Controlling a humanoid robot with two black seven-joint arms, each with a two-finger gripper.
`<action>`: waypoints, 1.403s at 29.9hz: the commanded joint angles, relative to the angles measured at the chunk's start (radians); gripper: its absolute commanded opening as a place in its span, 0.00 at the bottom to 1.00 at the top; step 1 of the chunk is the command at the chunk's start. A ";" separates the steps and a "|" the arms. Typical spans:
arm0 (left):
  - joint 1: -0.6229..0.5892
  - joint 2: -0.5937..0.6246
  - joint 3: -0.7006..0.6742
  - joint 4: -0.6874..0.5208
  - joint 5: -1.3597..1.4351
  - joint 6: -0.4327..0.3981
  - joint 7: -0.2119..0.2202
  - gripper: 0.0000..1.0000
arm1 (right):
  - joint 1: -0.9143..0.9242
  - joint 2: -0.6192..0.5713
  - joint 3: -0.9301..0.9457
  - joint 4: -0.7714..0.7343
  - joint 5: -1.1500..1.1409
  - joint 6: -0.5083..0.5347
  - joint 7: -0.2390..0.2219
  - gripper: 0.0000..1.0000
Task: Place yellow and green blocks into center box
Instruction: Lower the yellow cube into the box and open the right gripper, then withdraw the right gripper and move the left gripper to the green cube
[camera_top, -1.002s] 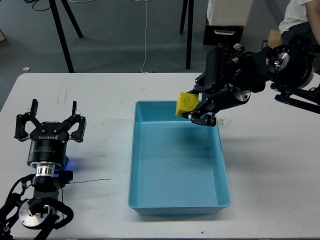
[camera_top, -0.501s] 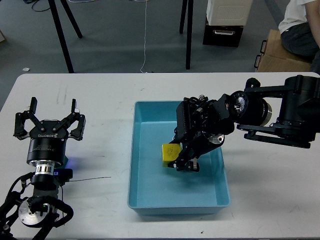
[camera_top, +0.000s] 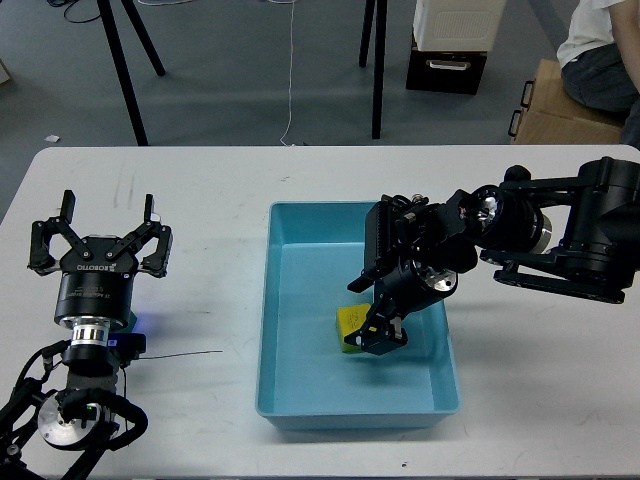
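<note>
the yellow block (camera_top: 350, 327) is seen inside the blue box (camera_top: 300, 400), low on its floor, a bit right of centre and nearer the front half. it is flanked by the right gripper (camera_top: 373, 331), which is reached down into the box from the right; its dark fingers (camera_top: 388, 337) are set close at the block's right side, but whether the block is pinched or just let go can't be told from this angle. the r. arm is stretched across the counter (camera_top: 220, 190) from the right edge, wrist over the box's right wall. the left gripper (camera_top: 101, 216) is held upright over the counter's left part, well apart from the box, fingers spread wide w/ nothing between them.
</note>
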 joint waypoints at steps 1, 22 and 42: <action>-0.039 0.081 0.000 0.029 0.045 0.001 0.000 1.00 | -0.014 -0.074 0.110 0.001 0.111 -0.005 0.000 0.97; -0.384 0.463 0.011 0.288 0.682 0.044 0.000 1.00 | -0.405 -0.015 0.925 0.013 0.918 -0.112 0.000 0.98; -0.444 0.684 0.125 0.070 2.175 0.084 0.000 1.00 | -1.105 -0.104 1.380 0.280 0.919 -0.233 0.000 0.99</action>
